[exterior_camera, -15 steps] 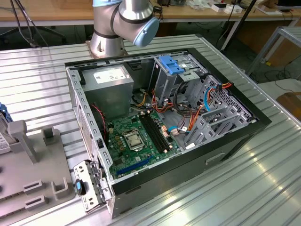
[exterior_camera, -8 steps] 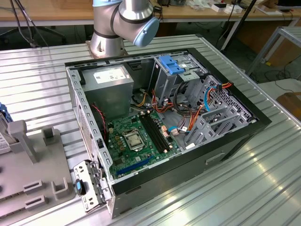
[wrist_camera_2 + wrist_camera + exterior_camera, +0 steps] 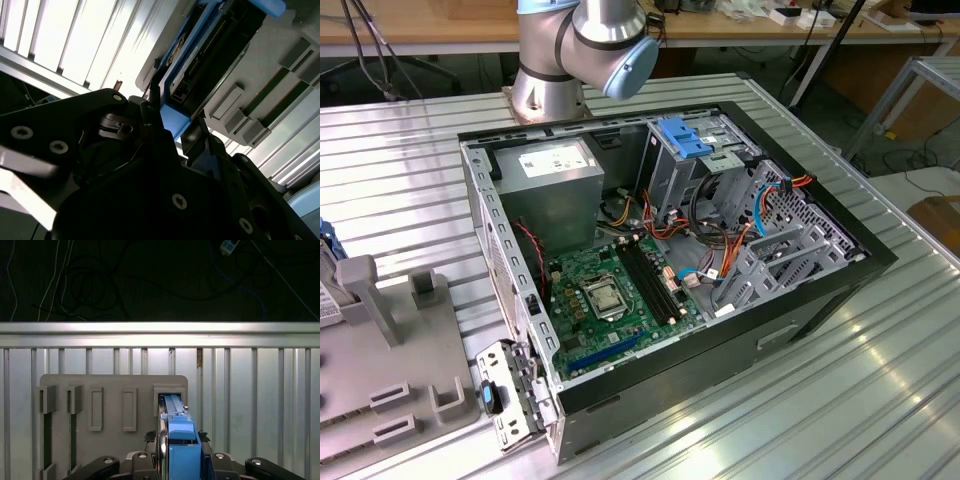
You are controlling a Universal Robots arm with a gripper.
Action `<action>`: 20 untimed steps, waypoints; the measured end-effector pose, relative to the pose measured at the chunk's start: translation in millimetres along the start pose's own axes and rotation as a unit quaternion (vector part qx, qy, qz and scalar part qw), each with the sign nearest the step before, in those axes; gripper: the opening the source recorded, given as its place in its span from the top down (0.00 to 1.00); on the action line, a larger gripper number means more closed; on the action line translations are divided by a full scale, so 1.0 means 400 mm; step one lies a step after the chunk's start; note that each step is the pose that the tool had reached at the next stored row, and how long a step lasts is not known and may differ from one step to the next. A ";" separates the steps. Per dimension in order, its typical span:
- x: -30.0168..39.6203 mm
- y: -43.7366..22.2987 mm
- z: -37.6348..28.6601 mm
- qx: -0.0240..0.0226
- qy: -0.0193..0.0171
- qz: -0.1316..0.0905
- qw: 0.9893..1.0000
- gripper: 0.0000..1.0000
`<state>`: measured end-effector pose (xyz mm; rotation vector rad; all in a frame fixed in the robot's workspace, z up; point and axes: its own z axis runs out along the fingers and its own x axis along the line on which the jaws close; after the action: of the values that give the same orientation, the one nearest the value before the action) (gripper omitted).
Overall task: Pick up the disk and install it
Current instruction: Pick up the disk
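the robot arm (image 3: 582,48), its silver base joint capped in pale blue, rises at the far edge of the exterior view. in both wrist views the black gripper (image 3: 180,440) (screw heads dotting its body) presses its two fingers (image 3: 204,438) against opposite flanks of the upright disk (image 3: 175,410).

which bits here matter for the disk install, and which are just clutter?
Job:
- the disk, standing in a slot of the grey holder
- the gripper, around the disk
- the open computer case

Just there:
- power supply box
- motherboard
- cables
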<state>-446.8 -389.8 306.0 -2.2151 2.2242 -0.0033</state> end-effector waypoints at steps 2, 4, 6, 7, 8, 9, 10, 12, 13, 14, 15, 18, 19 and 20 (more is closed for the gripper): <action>0.000 0.000 0.000 0.000 0.000 0.000 1.000 0.57; 0.000 0.000 0.000 0.000 0.000 0.000 1.000 0.57; 0.000 0.000 0.000 0.000 0.000 0.000 1.000 0.59; 0.000 0.000 0.000 0.000 0.000 0.000 1.000 0.63; 0.000 0.000 0.000 0.000 0.000 0.000 1.000 0.63; 0.000 0.000 0.000 0.000 0.000 0.000 1.000 0.63; 0.000 0.000 0.000 0.000 0.000 0.000 1.000 0.63; 0.000 0.000 0.000 0.000 0.000 0.000 1.000 0.63; 0.000 0.000 0.000 0.000 0.000 0.000 1.000 0.63; 0.000 0.000 0.000 0.000 0.000 0.000 1.000 0.63; 0.000 0.000 0.000 0.000 0.000 0.000 1.000 0.63; 0.000 0.000 -0.001 0.000 0.000 0.000 1.000 0.63; 0.000 0.000 0.000 0.000 0.000 0.000 1.000 0.63; 0.000 0.000 -0.001 0.000 0.000 0.000 1.000 0.63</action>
<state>-446.8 -389.8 306.2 -2.2152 2.2241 -0.0033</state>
